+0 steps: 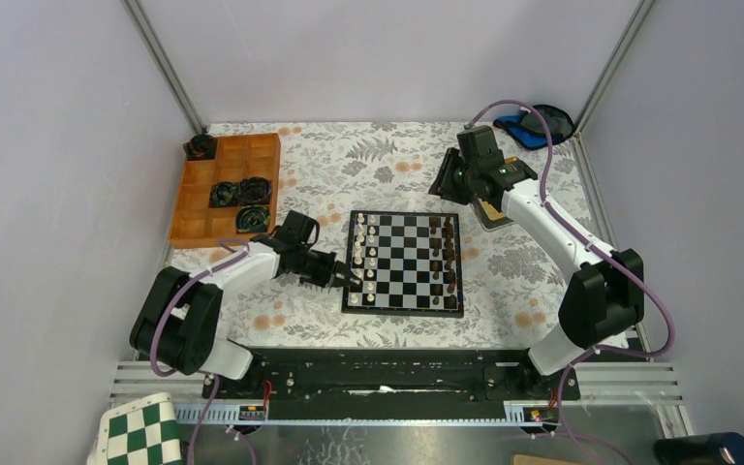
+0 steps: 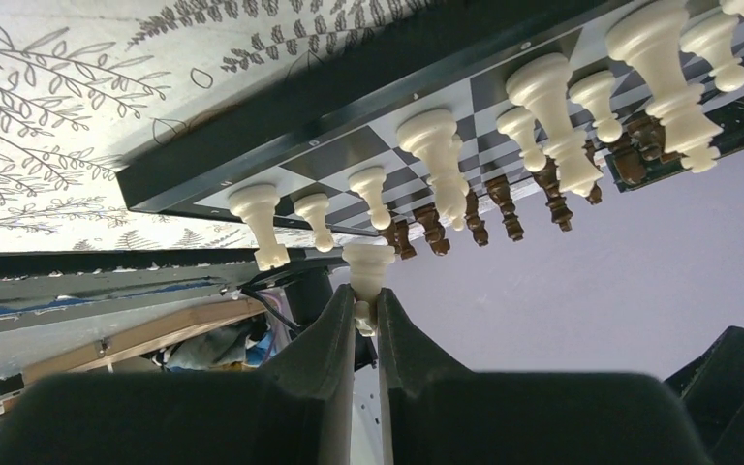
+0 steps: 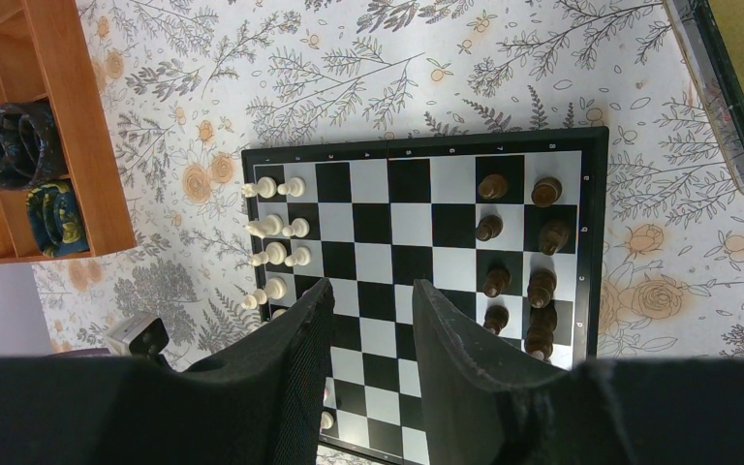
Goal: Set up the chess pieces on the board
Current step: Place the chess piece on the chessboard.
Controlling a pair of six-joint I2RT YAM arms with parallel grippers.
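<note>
The black-framed board (image 1: 405,306) lies mid-table, with cream pieces (image 1: 365,254) in two columns on its left side and dark brown pieces (image 1: 442,254) on its right. My left gripper (image 1: 347,279) is at the board's left edge, shut on a cream piece (image 2: 367,271) held just off the frame, beside the standing cream pieces (image 2: 435,155). My right gripper (image 1: 449,184) hovers high above the board's far right corner, open and empty. In the right wrist view its fingers (image 3: 300,334) overlap part of the board (image 3: 424,141).
An orange wooden tray (image 1: 194,199) with dark rolled items stands at the far left. A green-and-white checkered board (image 1: 140,434) lies below the rail at lower left. A small container (image 1: 489,215) sits under the right arm. Blue and black items (image 1: 533,124) lie at the far right corner.
</note>
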